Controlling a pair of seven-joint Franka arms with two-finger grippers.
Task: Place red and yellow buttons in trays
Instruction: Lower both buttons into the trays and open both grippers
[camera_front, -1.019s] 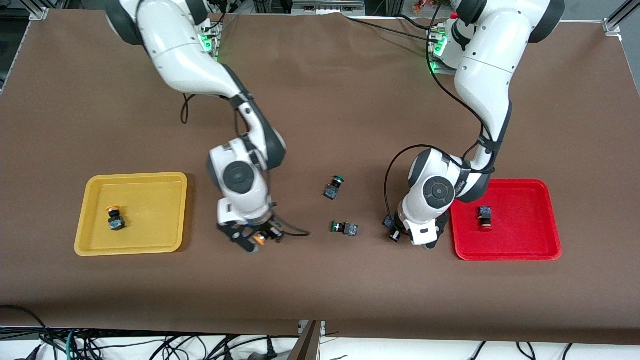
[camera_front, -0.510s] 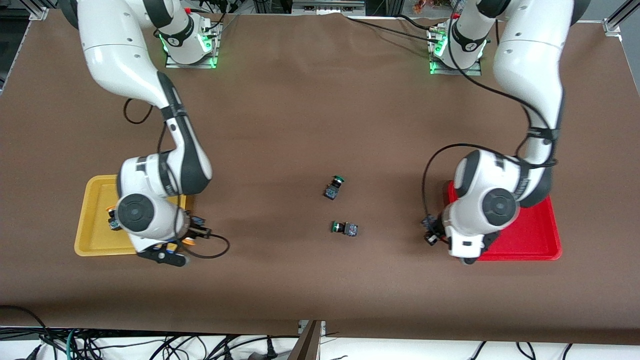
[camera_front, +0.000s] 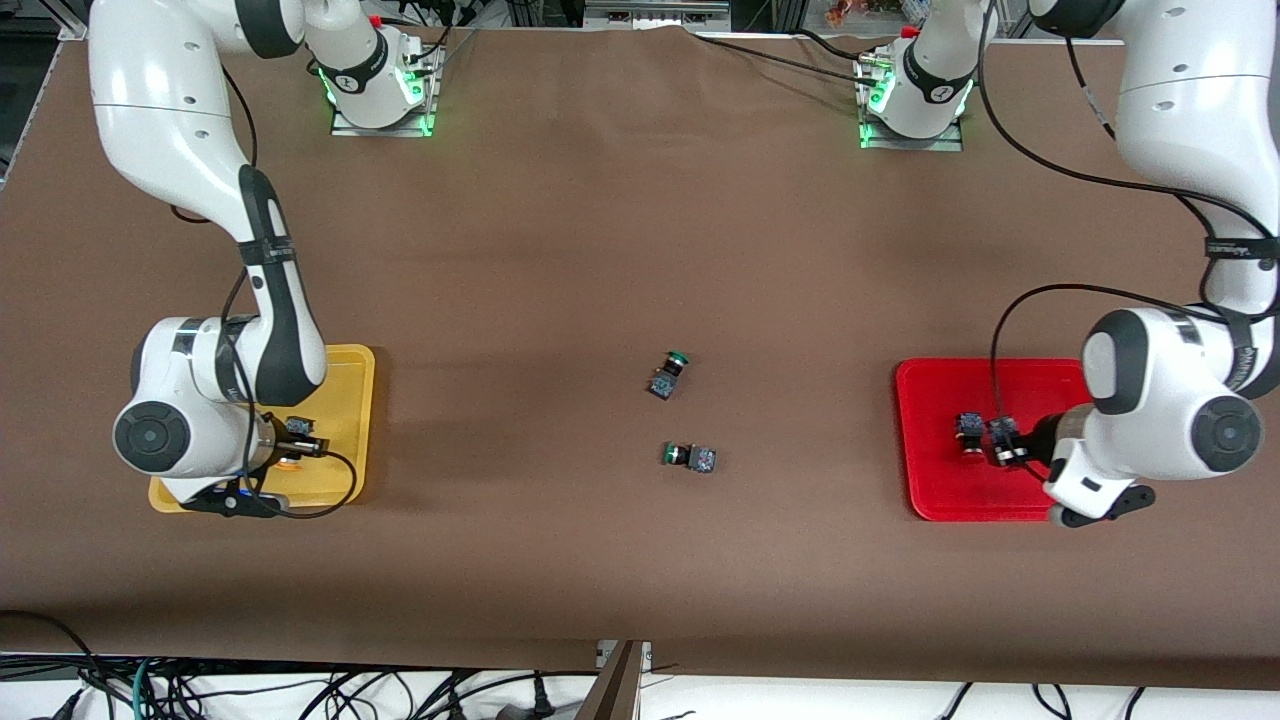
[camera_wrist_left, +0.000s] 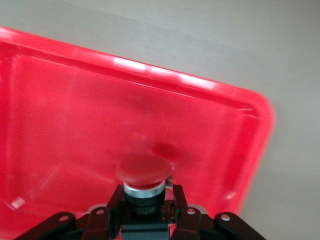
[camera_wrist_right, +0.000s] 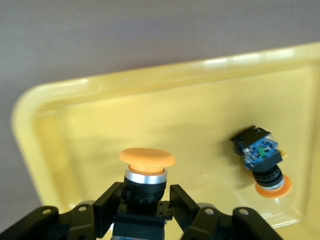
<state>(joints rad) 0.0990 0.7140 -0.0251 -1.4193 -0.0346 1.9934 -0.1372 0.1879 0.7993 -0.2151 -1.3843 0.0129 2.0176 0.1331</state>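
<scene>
My left pincer (camera_wrist_left: 145, 212) pinches a red button (camera_wrist_left: 144, 172) over the red tray (camera_front: 930, 490); my right pincer (camera_wrist_right: 145, 205) pinches a yellow button (camera_wrist_right: 147, 159) over the yellow tray (camera_front: 355, 400). Released this high, either could bounce out or strike the button already lying at three o'clock.

Red button (camera_wrist_left: 144, 172) over red tray (camera_wrist_left: 60, 100); yellow button (camera_wrist_right: 147, 159) over yellow tray (camera_wrist_right: 75, 125).

Two trays (camera_front: 925, 440), six buttons (camera_front: 690, 457), two claws (camera_front: 1010, 445)

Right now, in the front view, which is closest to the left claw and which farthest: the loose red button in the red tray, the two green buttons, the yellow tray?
From the left claw, over the red tray:
1. Loose red button, in that tray, beside the claw.
2. Green buttons, mid-table; too close to rank.
3. Yellow tray, at the right arm's end.
</scene>
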